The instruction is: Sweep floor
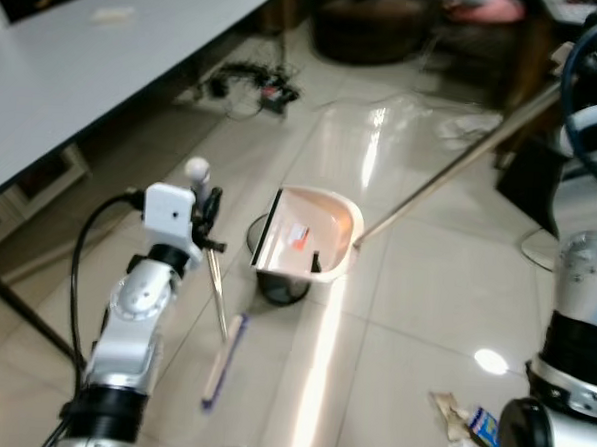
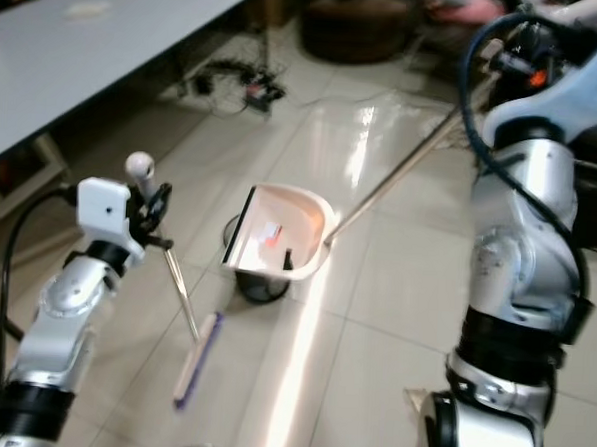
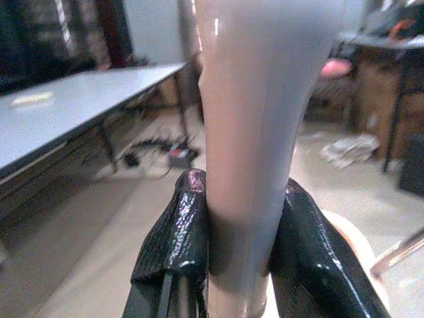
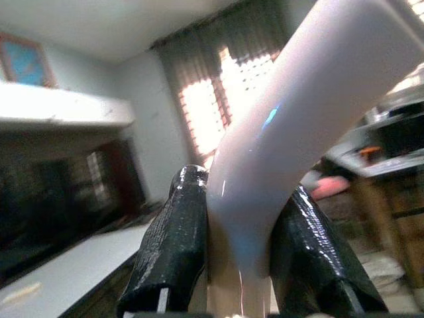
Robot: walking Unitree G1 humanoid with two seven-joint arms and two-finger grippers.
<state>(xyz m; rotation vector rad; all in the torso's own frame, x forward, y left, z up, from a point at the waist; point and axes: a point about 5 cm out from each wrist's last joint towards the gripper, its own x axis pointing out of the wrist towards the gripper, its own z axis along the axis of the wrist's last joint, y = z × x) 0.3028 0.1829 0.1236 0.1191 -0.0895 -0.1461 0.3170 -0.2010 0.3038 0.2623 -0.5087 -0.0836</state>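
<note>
My left gripper (image 1: 211, 207) is shut on the broom handle (image 3: 255, 132), near its rounded white top. The thin stick runs down to the broom head (image 1: 223, 360), which lies flat on the tiles with its purple bristle edge. The pale pink dustpan (image 1: 306, 234) is held above the floor just right of the broom, its mouth tilted up toward me. A long metal dustpan handle (image 1: 451, 171) slants from it up to the right. My right gripper (image 2: 516, 47) is shut on the top of that handle (image 4: 291, 126).
A grey table (image 1: 77, 62) stands at the left, with a power strip and cables (image 1: 261, 86) on the floor beyond it. Crumpled wrappers (image 1: 468, 425) lie on the tiles at the lower right. A dark round stool (image 1: 374, 27) and furniture legs stand at the back.
</note>
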